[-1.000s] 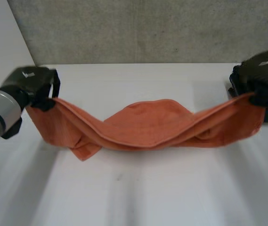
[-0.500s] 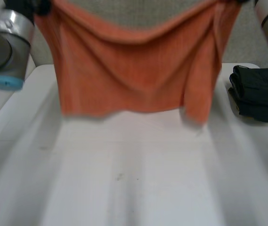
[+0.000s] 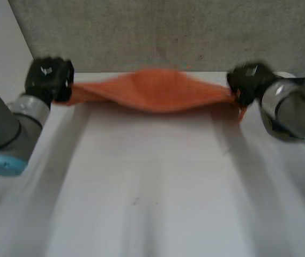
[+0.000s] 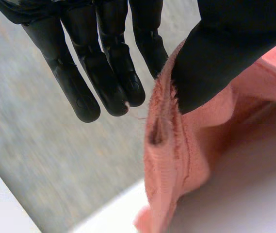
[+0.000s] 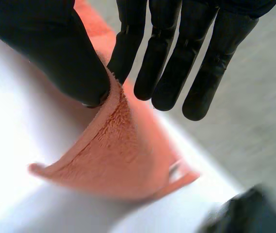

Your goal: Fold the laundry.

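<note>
Orange terry-cloth towel point(image 3: 157, 91) is stretching out wide between the two hands, over the far edge of the white table point(image 3: 152, 187), right in front of the grey wall point(image 3: 168, 32). Left hand point(image 3: 47, 80) is gripping the towel's left end: in its wrist view the thumb point(image 4: 225, 53) is pinching the fuzzy edge against one finger while the other fingers point(image 4: 77, 82) are reaching straight out. Right hand point(image 3: 247, 81) is gripping the right end the same way, thumb clamping the cloth, a corner drooping just below it. Whether the towel's middle is touching the table, I cannot tell.
</note>
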Motion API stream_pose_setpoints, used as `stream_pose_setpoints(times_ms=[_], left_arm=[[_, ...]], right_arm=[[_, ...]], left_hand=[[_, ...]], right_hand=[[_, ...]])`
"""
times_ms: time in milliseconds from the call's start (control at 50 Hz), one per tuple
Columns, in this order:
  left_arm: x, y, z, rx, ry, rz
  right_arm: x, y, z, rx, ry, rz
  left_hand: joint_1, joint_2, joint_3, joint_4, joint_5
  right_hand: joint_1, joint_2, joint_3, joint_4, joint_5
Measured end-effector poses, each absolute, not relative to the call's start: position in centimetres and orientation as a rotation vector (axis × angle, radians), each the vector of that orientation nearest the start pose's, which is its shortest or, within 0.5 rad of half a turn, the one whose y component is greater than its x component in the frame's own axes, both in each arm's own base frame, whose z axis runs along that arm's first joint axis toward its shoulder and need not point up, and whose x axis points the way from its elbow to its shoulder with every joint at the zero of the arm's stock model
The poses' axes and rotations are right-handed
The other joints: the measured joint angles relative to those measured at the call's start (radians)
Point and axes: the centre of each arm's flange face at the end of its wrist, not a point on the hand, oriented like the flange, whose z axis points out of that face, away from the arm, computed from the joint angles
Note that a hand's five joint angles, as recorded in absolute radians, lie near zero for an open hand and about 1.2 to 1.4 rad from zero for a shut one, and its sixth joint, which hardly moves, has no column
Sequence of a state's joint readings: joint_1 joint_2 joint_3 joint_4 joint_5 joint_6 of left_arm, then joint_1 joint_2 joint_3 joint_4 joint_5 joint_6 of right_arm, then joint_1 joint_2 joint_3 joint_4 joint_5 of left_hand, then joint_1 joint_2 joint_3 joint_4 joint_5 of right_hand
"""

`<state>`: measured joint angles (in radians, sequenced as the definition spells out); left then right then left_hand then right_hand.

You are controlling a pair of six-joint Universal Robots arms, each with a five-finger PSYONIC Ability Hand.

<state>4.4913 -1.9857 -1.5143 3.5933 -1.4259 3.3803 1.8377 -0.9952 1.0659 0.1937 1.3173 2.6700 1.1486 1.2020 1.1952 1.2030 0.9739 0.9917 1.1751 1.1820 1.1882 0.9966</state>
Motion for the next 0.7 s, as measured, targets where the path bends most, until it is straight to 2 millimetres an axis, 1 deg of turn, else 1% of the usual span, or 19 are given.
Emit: stream_pose_setpoints(times_ms=[20, 40, 60, 100, 120, 160, 220, 240, 260, 280, 300, 320, 340, 360, 380, 420, 440, 540, 700], left_arm=[[-22.7, -35.2, 21.7, 0.669, 2.103, -2.354], [-22.6, -34.8, 21.0, 0.677, 2.138, -2.319], [-22.5, -34.4, 20.3, 0.686, 2.169, -2.285], [-22.3, -34.0, 19.7, 0.697, 2.202, -2.245], [-22.2, -33.6, 19.1, 0.713, 2.235, -2.198], [-22.0, -33.2, 18.7, 0.731, 2.259, -2.155], [-21.8, -32.8, 18.7, 0.751, 2.272, -2.115], [-21.8, -32.7, 18.8, 0.757, 2.272, -2.106], [-21.8, -32.6, 18.9, 0.760, 2.272, -2.102], [-21.7, -32.5, 19.1, 0.763, 2.270, -2.100], [-21.7, -32.4, 19.3, 0.764, 2.268, -2.099], [-21.7, -32.4, 19.4, 0.765, 2.267, -2.100], [-21.7, -32.3, 19.6, 0.764, 2.264, -2.102], [-21.7, -32.3, 19.7, 0.764, 2.263, -2.103], [-21.7, -32.2, 19.8, 0.763, 2.261, -2.106], [-21.7, -32.1, 20.0, 0.762, 2.259, -2.109], [-21.6, -32.1, 20.1, 0.760, 2.257, -2.112], [-21.6, -32.2, 20.2, 0.754, 2.252, -2.118], [-21.5, -32.5, 20.2, 0.747, 2.249, -2.121]], right_arm=[[25.6, -34.8, 22.5, -1.124, 2.194, -1.814], [25.5, -34.6, 22.1, -1.139, 2.205, -1.789], [25.2, -33.5, 20.3, -1.201, 2.250, -1.687], [24.9, -32.9, 19.3, -1.241, 2.275, -1.628], [24.5, -32.3, 18.3, -1.278, 2.300, -1.569], [24.1, -32.0, 17.5, -1.298, 2.321, -1.531], [23.5, -32.1, 16.8, -1.287, 2.344, -1.514], [23.3, -32.2, 16.7, -1.265, 2.353, -1.516], [23.1, -32.4, 16.6, -1.243, 2.360, -1.520], [22.9, -32.5, 16.5, -1.208, 2.369, -1.522], [22.7, -32.7, 16.4, -1.166, 2.379, -1.523], [22.5, -32.8, 16.3, -1.125, 2.388, -1.523], [22.1, -33.1, 16.1, -1.049, 2.402, -1.522], [22.0, -33.2, 16.1, -1.024, 2.407, -1.521], [21.6, -33.4, 15.9, -0.947, 2.419, -1.517], [21.2, -33.5, 15.6, -0.877, 2.430, -1.512], [20.7, -33.6, 15.3, -0.808, 2.440, -1.507], [19.5, -33.6, 14.2, -0.662, 2.466, -1.487], [18.6, -33.6, 13.2, -0.610, 2.485, -1.474]], left_hand=[[0.000, 0.000, 0.000, 0.000, 0.000], [0.000, 0.000, 0.000, 0.000, 0.000], [0.000, 0.000, 0.000, 0.000, 0.000], [0.000, 0.000, 0.000, 0.000, 0.000], [0.000, 0.000, 0.000, 0.000, 0.000], [0.000, 0.000, 0.000, 0.000, 0.000], [0.000, 0.000, 0.000, 0.000, 0.000], [0.000, 0.000, 0.000, 0.000, 0.000], [0.000, 0.000, 0.000, 0.000, 0.000], [0.000, 0.000, 0.000, 0.000, 0.000], [0.000, 0.000, 0.000, 0.000, 0.000], [0.000, 0.000, 0.000, 0.000, 0.000], [0.000, 0.000, 0.000, 0.000, 0.000], [0.000, 0.000, 0.000, 0.000, 0.000], [0.000, 0.000, 0.000, 0.000, 0.000], [0.000, 0.000, 0.000, 0.000, 0.000], [0.000, 0.000, 0.000, 0.000, 0.000], [0.000, 0.000, 0.000, 0.000, 0.000], [0.000, 0.000, 0.000, 0.000, 0.000]], right_hand=[[0.000, 0.000, 0.000, 0.000, 0.000], [0.000, 0.000, 0.000, 0.000, 0.000], [0.000, 0.000, 0.000, 0.000, 0.000], [0.000, 0.000, 0.000, 0.000, 0.000], [0.000, 0.000, 0.000, 0.000, 0.000], [0.000, 0.000, 0.000, 0.000, 0.000], [-0.004, -0.004, -0.004, -0.005, -0.003], [-0.016, -0.026, -0.025, -0.027, -0.021], [-0.073, -0.101, -0.092, -0.096, -0.081], [-0.194, -0.250, -0.254, -0.245, -0.217], [-0.219, -0.279, -0.269, -0.274, -0.245], [-0.331, -0.412, -0.415, -0.418, -0.389], [-0.376, -0.472, -0.474, -0.480, -0.453], [-0.384, -0.478, -0.486, -0.492, -0.465], [-0.410, -0.507, -0.522, -0.525, -0.501], [-0.454, -0.553, -0.569, -0.577, -0.553], [-0.478, -0.588, -0.599, -0.605, -0.582], [-0.515, -0.636, -0.645, -0.652, -0.634], [-0.514, -0.636, -0.645, -0.653, -0.636]])
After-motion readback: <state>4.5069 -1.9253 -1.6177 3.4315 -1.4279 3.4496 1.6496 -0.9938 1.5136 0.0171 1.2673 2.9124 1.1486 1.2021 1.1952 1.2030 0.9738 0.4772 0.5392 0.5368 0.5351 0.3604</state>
